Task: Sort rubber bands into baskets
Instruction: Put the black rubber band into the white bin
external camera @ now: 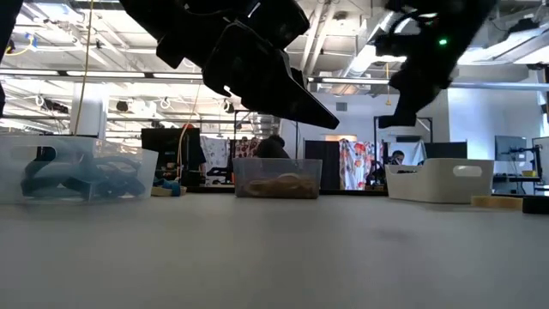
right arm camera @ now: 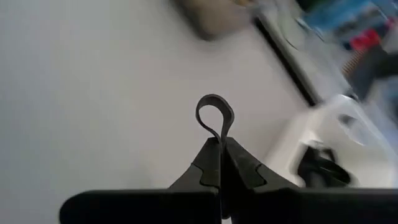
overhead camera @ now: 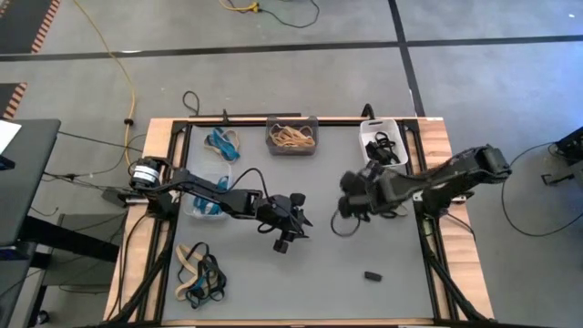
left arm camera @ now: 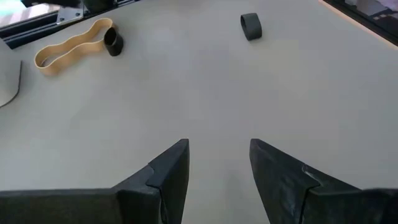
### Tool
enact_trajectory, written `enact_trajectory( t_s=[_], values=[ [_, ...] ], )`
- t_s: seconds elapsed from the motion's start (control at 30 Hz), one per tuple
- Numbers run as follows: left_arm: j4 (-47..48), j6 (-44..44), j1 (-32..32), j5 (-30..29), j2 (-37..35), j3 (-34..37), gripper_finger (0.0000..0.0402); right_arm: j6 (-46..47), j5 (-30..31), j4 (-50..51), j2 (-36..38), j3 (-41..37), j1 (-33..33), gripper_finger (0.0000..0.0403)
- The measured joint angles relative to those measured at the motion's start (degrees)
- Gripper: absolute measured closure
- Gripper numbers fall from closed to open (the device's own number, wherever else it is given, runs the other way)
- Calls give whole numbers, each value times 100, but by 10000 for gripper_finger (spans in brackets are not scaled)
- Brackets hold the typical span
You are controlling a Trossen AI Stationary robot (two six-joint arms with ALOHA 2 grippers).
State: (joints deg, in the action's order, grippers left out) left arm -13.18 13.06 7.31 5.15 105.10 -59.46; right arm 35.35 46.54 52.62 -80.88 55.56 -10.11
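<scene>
We have the right gripper [right arm camera: 222, 149] pinched tight on a black rubber band [right arm camera: 215, 115], the loop standing up out of the closed fingertips, its long axis running straight on from the fingers. In the high view that gripper [overhead camera: 351, 196] hangs over the middle of the surface, and the white basket [overhead camera: 367, 130] sits up at about one o'clock from it, near the far edge (black bands already lie inside it, so we judge that is where this one belongs). That bearing is what the coming carry turns on: up and slightly right, and the right arm is clearly the nearer one to that basket.

The left gripper [overhead camera: 288, 223] waits just left of centre, fingers [left arm camera: 168, 177] part open with nothing between them. From it, a short black band [left arm camera: 250, 27] lies ahead on the bare surface and a tan band [left arm camera: 71, 46] off toward ten o'clock in its own view. The dark grey basket [overhead camera: 271, 146] with tan bands sits at twelve o'clock, the clear basket [overhead camera: 189, 208] out at nine.
</scene>
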Motion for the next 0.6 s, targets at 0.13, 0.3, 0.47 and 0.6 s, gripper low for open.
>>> enact_trajectory(
  t_s=[0.13,0.3,0.47,0.6],
  values=[
    [2,0,0,0,0,0,242,18,-7,1091,1,393,732,376],
    [52,0,0,0,2,0,242,59,-195,2104,4,649,1854,376],
    [52,0,2,0,2,0,242,-472,-829,2102,2,590,3006,370],
    [54,0,2,1,2,0,242,-1011,-1023,1876,0,545,3718,362]
  ],
)
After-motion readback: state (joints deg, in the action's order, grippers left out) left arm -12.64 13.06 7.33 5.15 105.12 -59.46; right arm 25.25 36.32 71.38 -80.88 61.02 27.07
